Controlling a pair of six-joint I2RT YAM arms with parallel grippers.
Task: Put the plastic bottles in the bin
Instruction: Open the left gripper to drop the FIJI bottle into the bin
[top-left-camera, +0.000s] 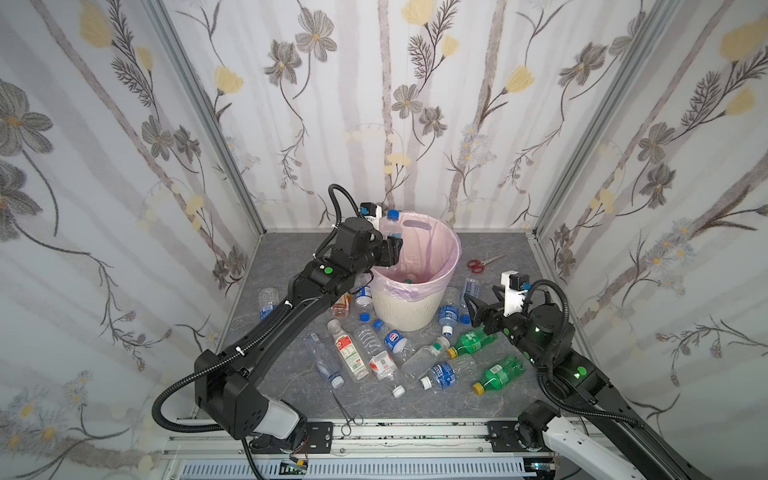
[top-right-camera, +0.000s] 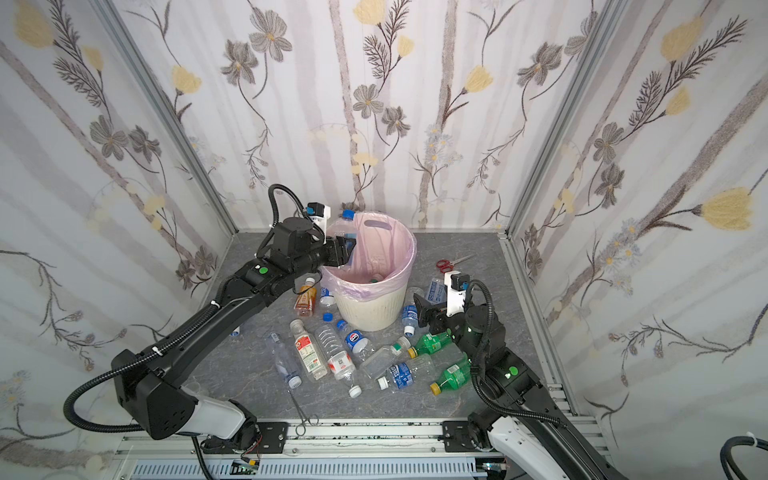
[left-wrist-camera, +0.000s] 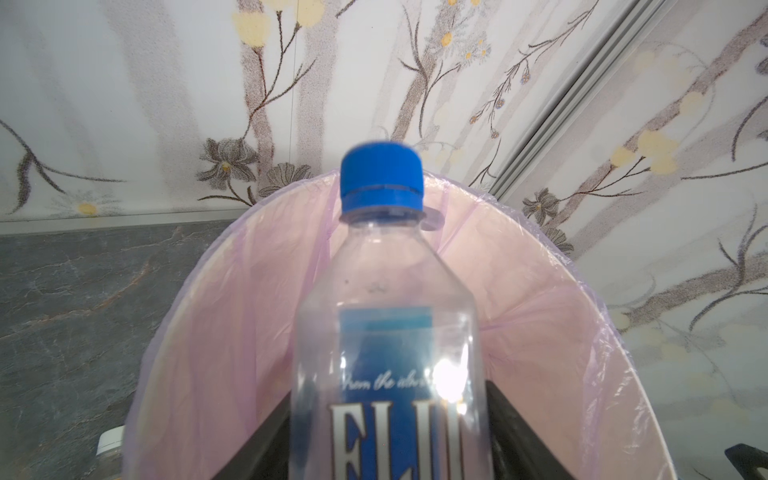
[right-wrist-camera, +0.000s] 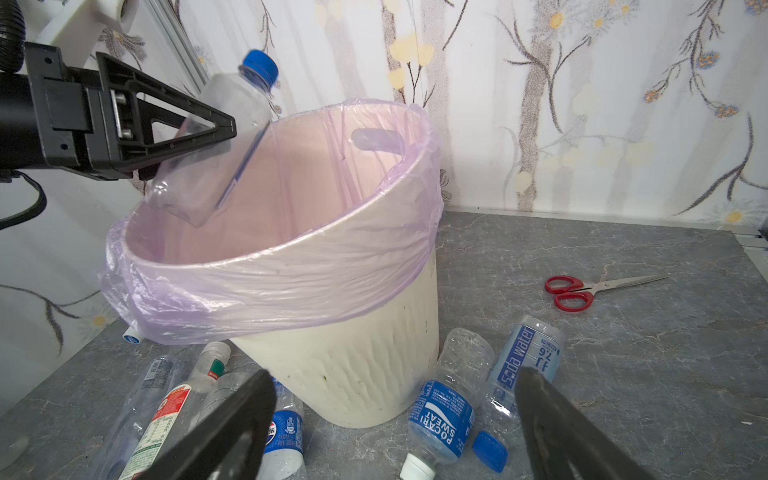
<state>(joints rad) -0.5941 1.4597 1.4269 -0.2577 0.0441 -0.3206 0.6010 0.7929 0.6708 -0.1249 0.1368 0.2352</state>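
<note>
Blue-capped bottle (left-wrist-camera: 386, 274) hanging right at the bin (right-wrist-camera: 353, 365) rim

Left gripper (top-left-camera: 394, 250) has the bottle between its jaws, tilted cap-up over the pink-lined rim; can't tell if it's actually squeezing. Right gripper (top-left-camera: 473, 311) hangs spread wide just beside the bin, above the other bottles (top-left-camera: 353, 353) lying on the table (top-left-camera: 478, 249).

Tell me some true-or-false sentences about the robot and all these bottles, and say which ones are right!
1. The Fiji bottle sits between the left hand's fingers, over the bin's opening. True.
2. The scissors have blue handles. False: their handles are red.
3. The right hand is squeezing a bottle. False: it is open and empty.
4. Two green bottles lie outside the bin. True.
</note>
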